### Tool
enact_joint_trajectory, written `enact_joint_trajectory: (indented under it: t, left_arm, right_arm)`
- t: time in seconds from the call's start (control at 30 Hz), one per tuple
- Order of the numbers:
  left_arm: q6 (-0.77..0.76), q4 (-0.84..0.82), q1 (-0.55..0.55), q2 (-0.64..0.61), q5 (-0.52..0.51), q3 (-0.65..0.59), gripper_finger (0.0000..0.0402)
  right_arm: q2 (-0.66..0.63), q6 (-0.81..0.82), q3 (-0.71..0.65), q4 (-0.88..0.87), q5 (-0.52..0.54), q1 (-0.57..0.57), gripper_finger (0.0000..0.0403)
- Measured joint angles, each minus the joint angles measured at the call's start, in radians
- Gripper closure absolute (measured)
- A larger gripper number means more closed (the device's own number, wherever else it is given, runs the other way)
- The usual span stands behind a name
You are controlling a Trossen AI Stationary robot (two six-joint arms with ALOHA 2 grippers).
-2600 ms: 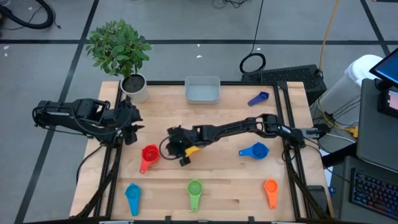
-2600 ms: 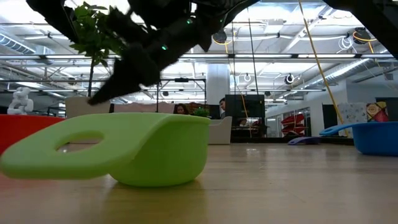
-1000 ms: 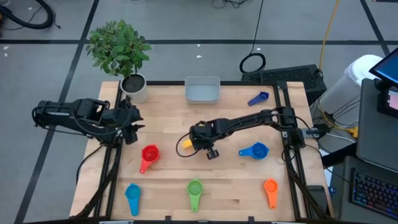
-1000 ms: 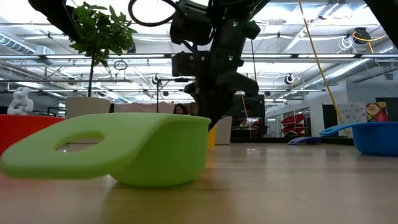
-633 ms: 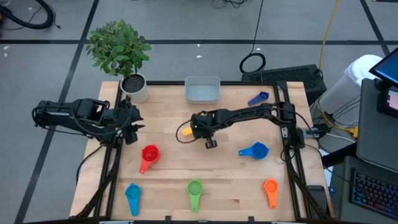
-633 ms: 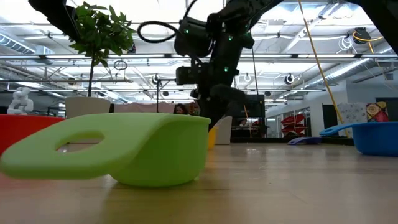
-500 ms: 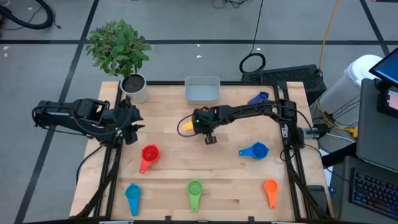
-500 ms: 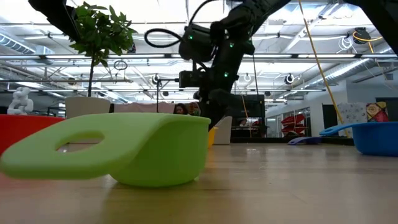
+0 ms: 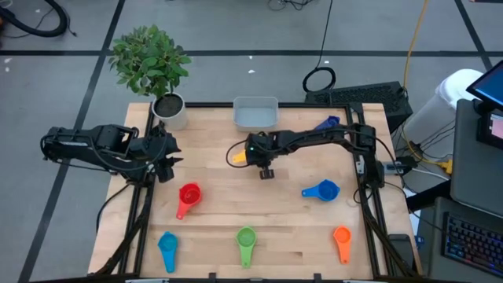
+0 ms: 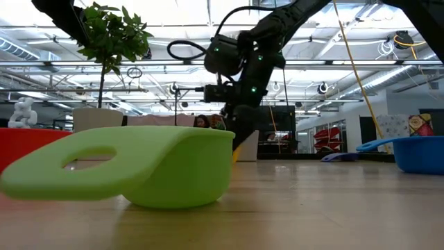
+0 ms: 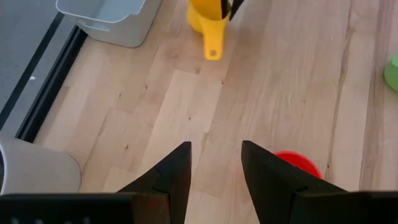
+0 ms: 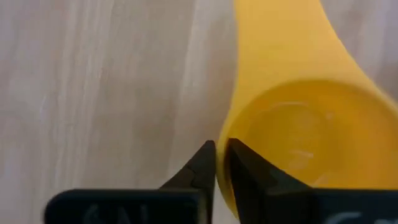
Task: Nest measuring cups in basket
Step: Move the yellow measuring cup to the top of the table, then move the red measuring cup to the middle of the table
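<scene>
Now | right pincer (image 12: 216, 163) grips yellow cup (image 12: 298, 118) rim | cup bottom cropped

Readable text: none — no words, brands or numbers can be made out in any view.
Measuring cups (image 9: 246, 237): no size marks legible on any of them.
Basket (image 9: 255, 114): plain, no label visible.
Monitor at the table's right edge (image 9: 493, 118): screen lit, content too small to read.
Poster in the room beyond the table (image 10: 417, 125): coloured shapes only — no lettering can be told.
</scene>
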Motion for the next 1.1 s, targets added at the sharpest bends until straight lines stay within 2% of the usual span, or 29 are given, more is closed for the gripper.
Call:
enact_joint_trajectory:
  t: [0.23, 0.4, 0.67, 0.83, 1.1]
  left_arm:
    - [-0.003, 0.001, 0.000, 0.000, 0.001, 0.000, 0.0256]
    - [-0.006, 0.001, 0.000, 0.000, 0.001, 0.000, 0.0256]
    - [-0.006, 0.001, 0.000, 0.000, 0.001, 0.000, 0.0256]
    - [0.001, 0.001, 0.000, 0.000, 0.001, 0.000, 0.0256]
    - [0.020, 0.009, 0.000, 0.000, -0.010, 0.000, 0.0256]
  right_arm:
    - [-0.055, 0.029, -0.006, 0.004, -0.010, 0.002, 0.0265]
    - [-0.089, 0.032, -0.004, 0.008, -0.007, 0.002, 0.0228]
    - [-0.106, 0.035, -0.002, 0.011, -0.005, 0.027, 0.0221]
    - [-0.123, 0.026, -0.002, 0.072, -0.006, 0.097, 0.0220]
    - [-0.163, -0.027, 0.009, 0.407, -0.077, 0.268, 0.0220]
